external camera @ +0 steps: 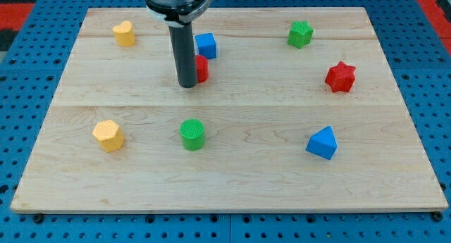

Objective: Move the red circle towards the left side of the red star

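The red circle [201, 68] sits in the upper middle of the wooden board, partly hidden behind my rod. My tip [188, 84] rests on the board against the red circle's left side. The red star [340, 77] lies far off at the view's right, at about the same height as the red circle. A blue cube [206, 45] sits just above the red circle, close to it or touching it.
A yellow heart [124, 33] is at the top left and a green star-shaped block [300, 34] at the top right. A yellow hexagon [108, 135], a green circle [192, 134] and a blue triangular block [323, 143] lie along the lower half. The board's edge [225, 209] runs along the bottom.
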Available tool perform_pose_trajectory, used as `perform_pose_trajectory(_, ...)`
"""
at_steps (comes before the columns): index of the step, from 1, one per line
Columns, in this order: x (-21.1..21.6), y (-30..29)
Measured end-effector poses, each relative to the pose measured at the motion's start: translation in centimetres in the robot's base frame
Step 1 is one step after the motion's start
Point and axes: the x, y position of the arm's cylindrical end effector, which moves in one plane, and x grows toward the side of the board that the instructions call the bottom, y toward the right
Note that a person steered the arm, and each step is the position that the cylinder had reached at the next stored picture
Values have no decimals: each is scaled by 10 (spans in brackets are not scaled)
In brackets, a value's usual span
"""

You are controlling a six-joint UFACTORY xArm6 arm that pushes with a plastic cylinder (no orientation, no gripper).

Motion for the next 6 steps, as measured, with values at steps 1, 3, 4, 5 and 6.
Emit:
perform_pose_trajectory(1,-26,-52)
perform_pose_trajectory(3,-14,-20)
perform_pose_trajectory(4,-29,-1)
perform_pose_trajectory(5,-57,-11)
perform_pose_trajectory(6,-28,28)
